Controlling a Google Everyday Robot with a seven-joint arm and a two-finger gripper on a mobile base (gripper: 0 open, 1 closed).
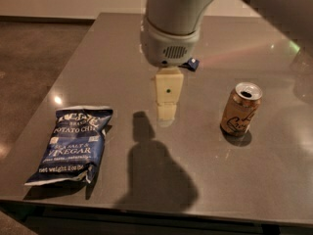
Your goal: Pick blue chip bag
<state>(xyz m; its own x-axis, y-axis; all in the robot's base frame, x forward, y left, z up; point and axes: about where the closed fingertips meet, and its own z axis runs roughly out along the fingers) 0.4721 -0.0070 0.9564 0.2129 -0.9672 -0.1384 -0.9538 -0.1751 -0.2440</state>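
Note:
The blue chip bag [72, 146] lies flat at the front left of the grey table [234, 175], its white lettering facing up. My gripper [167, 112] hangs from the grey arm above the middle of the table, to the right of the bag and well apart from it. It holds nothing that I can see.
An orange-tan drink can [240, 108] stands upright to the right of the gripper. A small dark-blue snack bar [191, 63] lies behind the arm, mostly hidden. The table's left edge runs close to the bag, with floor [29, 58] beyond.

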